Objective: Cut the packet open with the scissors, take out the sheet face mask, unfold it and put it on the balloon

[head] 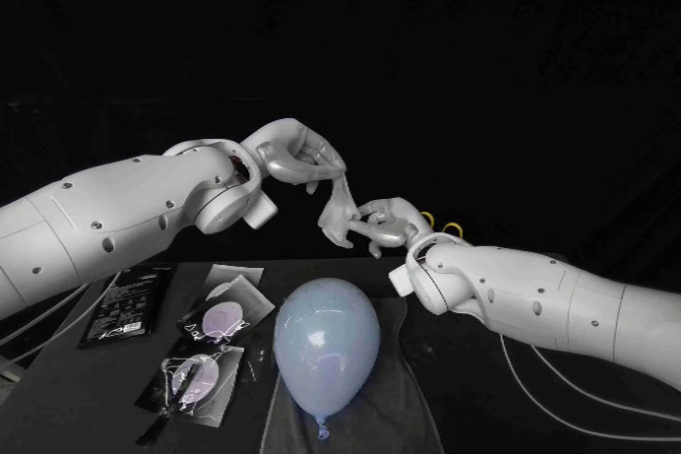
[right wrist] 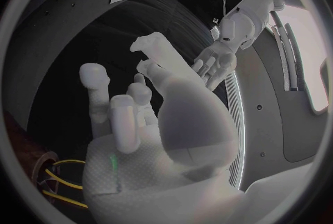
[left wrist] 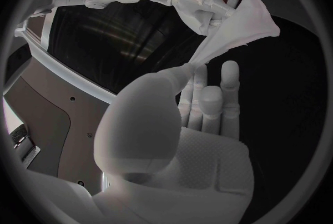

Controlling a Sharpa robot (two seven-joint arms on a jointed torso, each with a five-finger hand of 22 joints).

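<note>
Two hands hold the white mask (head: 340,213) up in the air, we see, our left hand (head: 295,157) and our right hand (head: 383,223) each pinching one end, behind the balloon (head: 327,341) on the table (head: 468,415).

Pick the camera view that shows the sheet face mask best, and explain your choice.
The left wrist view: the sheet face mask spreads wide, stretched between the left robot hand and right robot hand. The head view shows a narrow strip between them; the right wrist view, a small pale piece.
</note>
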